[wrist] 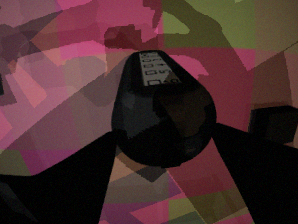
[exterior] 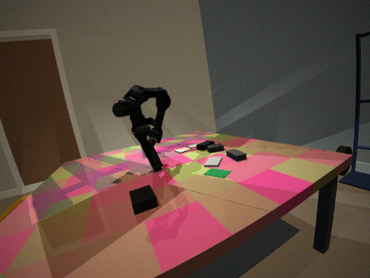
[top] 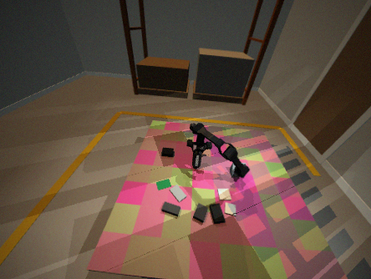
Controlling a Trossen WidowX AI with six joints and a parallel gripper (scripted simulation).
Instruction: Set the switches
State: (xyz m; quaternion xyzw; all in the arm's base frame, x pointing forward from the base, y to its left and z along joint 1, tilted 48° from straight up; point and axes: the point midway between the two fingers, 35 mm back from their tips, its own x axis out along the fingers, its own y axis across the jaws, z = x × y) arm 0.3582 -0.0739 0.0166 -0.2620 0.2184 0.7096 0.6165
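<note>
The dark grey controller unit (top: 196, 161) (exterior: 152, 159) (wrist: 165, 142) is between the fingers of my gripper (top: 198, 153) (exterior: 146, 139) (wrist: 164, 133), which is shut on its sides. The unit is steeply tilted, its long side running down toward the bench. Its lower end is close to the bench; I cannot tell whether it touches. In the wrist view a pale label (wrist: 151, 70) shows at its far side, foreshortened, with a row of squares beside numbers. The nearest squares look like empty outlines; the far ones are too small to read. The rocker switches are hidden.
A black block (top: 168, 152) (exterior: 143, 200) (wrist: 274, 125) lies beside the arm. A green card (top: 164, 184) (exterior: 217, 173), a light grey plate (top: 178, 193) (exterior: 212, 161), several dark modules (top: 171, 209) (exterior: 236, 155) and two cream pieces (top: 224, 194) (exterior: 182, 150) lie farther off.
</note>
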